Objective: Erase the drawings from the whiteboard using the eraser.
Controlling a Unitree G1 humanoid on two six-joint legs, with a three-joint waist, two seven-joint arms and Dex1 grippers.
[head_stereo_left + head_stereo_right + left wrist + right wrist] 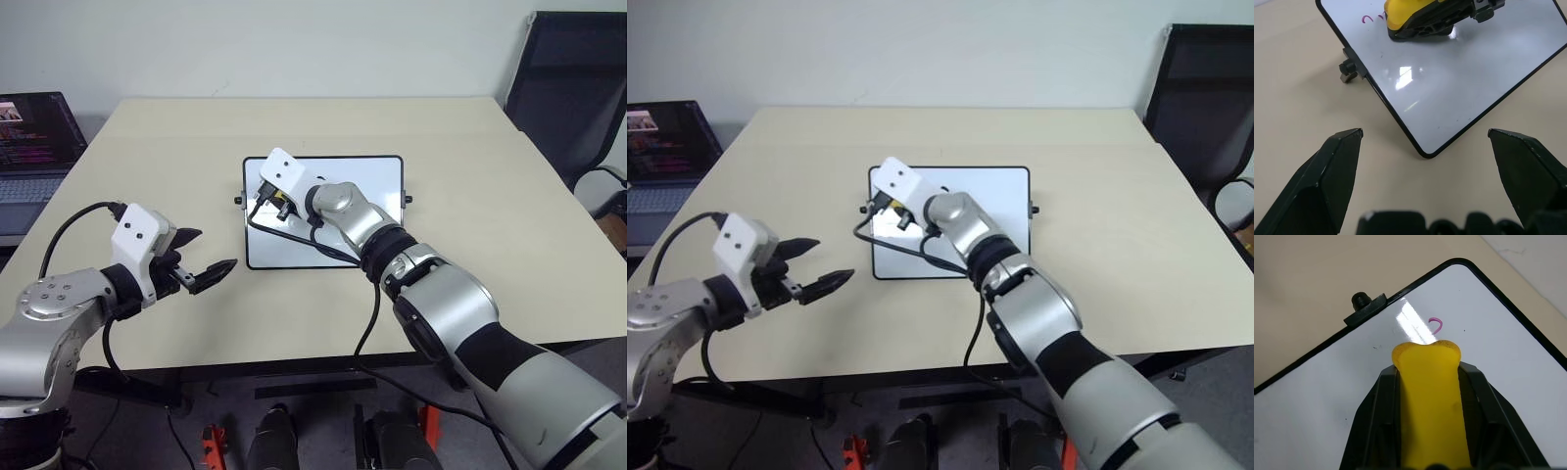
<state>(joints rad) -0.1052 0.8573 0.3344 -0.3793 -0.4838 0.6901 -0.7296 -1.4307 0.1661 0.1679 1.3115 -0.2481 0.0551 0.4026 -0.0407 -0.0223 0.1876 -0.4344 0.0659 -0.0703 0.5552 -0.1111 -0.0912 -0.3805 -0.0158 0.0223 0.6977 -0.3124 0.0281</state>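
Fingers [1371, 426] of my right gripper [1427, 431] are clamped on the eraser [1430, 401], one each side of the yellow block, squeezing its middle so the free end bulges out past them. Left gripper [1425, 147] hangs w/ its fingers spread wide, nothing between them, over bare tabletop just off the whiteboard's near left corner.

Progress, as I judge it: mostly done, not finished. Nearly all of the whiteboard [377, 181] reads clean white, just glare and a few tiny specks. What's left of the drawings [1436, 324] is one small pink-purple hook-shaped stroke by the left short edge, near the far left corner, close to that side's black knob [1359, 299], and another small bit right at the eraser's end. Eraser tip sits just short of that stroke, almost touching it, so one more short wipe should take it. In the left wrist view the same curl shows beside the eraser's end. Can't tell if fainter marks are hidden under my arm or the block.

Eraser itself: bright yellow, soft enough to pinch in at the grip, dark underside facing the board, lying low on the surface over the left part of the board. Board lies flat near the middle of the beige table [470, 127], thin black frame, rounded corners, long side running left-right.
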